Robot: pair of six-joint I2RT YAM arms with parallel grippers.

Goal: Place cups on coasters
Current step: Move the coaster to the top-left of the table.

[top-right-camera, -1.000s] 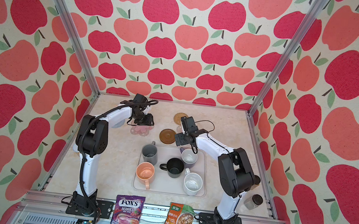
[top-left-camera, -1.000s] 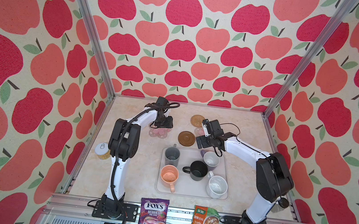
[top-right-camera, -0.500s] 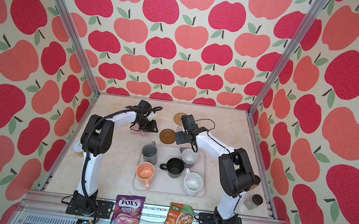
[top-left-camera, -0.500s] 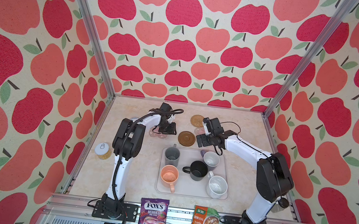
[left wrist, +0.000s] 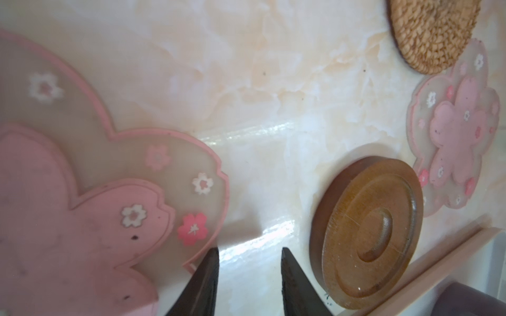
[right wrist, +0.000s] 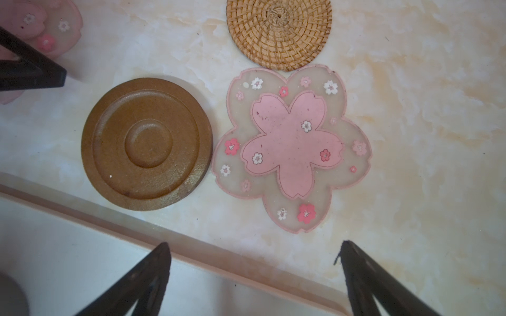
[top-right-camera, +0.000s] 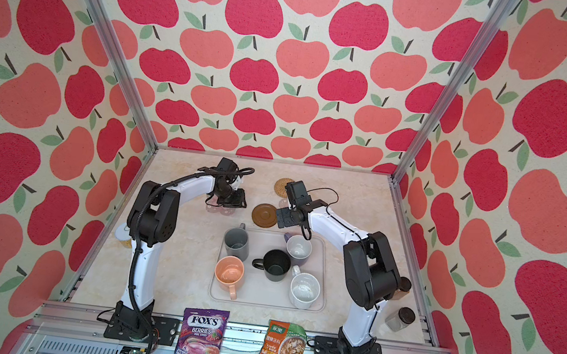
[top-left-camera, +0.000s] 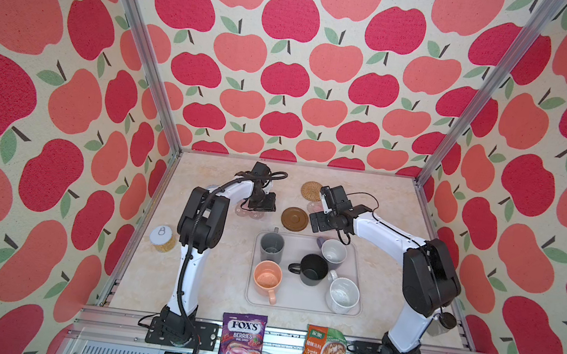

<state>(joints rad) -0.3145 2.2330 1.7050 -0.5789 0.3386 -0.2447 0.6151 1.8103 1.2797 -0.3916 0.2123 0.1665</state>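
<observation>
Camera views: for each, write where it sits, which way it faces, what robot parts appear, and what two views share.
Top views: high at the front, looking down on the table and tray; left arm and right arm whole.
Left wrist: low on the left arm, slanting across a flower coaster; left pincer tips show.
Right wrist: on the right arm, facing down at a slant at the pink flower coaster; right pincer tips show.
Shared: both wrist views show the brown coaster.

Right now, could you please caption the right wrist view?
Open right hand facing three bare coasters: brown disc, pink flower, woven rattan.
</observation>
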